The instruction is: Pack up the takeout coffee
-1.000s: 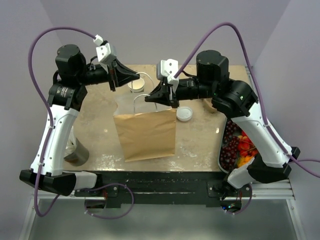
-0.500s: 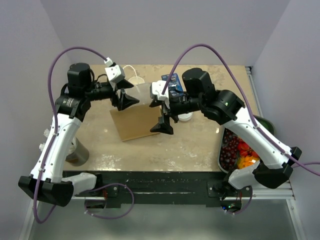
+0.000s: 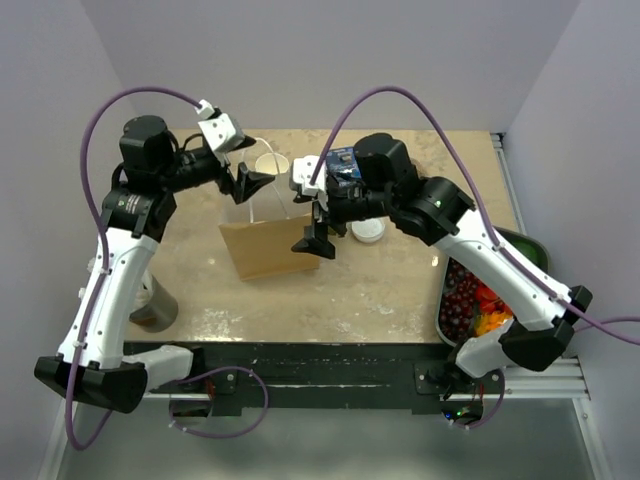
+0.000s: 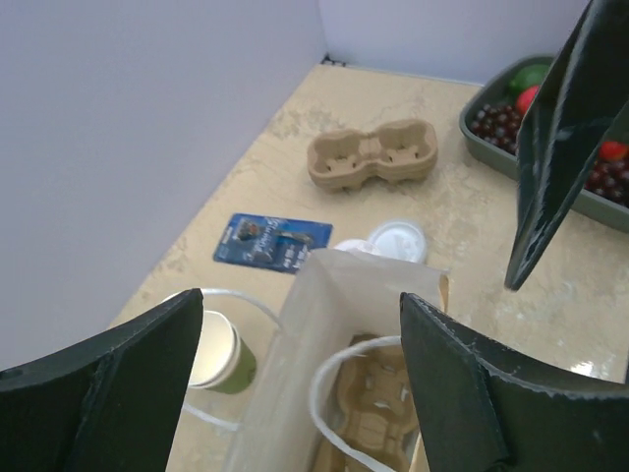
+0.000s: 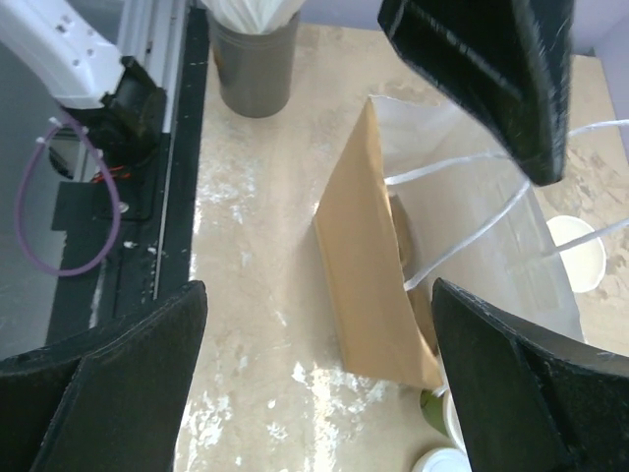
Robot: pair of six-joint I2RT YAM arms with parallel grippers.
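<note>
Open takeout coffee (image 3: 368, 230), round top facing up, left claw (image 3: 255, 185) spread, right claw (image 3: 318, 228) spread

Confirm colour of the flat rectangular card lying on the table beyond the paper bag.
Blue flat rectangular card with pale print; left wrist view shows it best.

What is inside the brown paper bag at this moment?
A pulp cup carrier lies at the bottom of the paper bag, seen in the left wrist view. No cup shows inside; the bag's walls hide the rest.
</note>
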